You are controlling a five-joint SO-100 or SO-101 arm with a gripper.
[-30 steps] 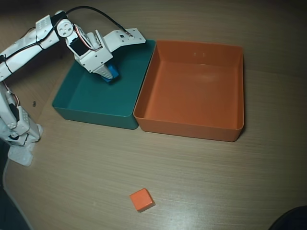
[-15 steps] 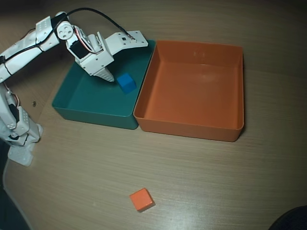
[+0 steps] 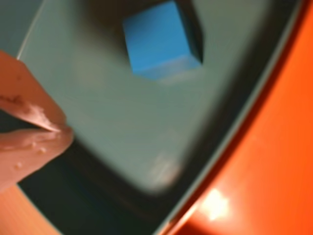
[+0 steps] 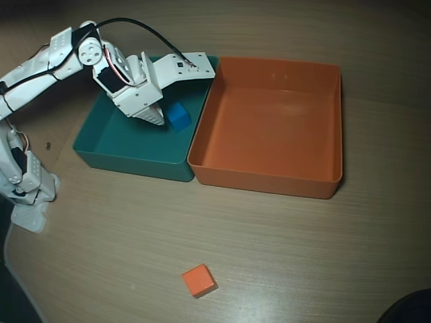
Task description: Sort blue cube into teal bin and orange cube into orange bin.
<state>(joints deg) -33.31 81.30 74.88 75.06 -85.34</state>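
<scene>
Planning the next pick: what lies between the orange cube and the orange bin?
Only bare wooden table between the orange cube and orange bin, in the overhead view.

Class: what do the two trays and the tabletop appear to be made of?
Teal bin: apparently moulded plastic, smooth, thin upright walls.
Orange bin: seemingly the same plastic, semi-glossy; a light glint shows in the wrist view.
Table: wood or wood-look laminate, fine grain lines, matte.

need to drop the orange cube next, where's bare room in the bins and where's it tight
The orange bin is wholly bare inside. The wood between both bins' near walls and the orange cube is open too. The teal bin is crowded: the gripper hangs over its far right part beside the blue cube; only its near left floor is free.
</scene>
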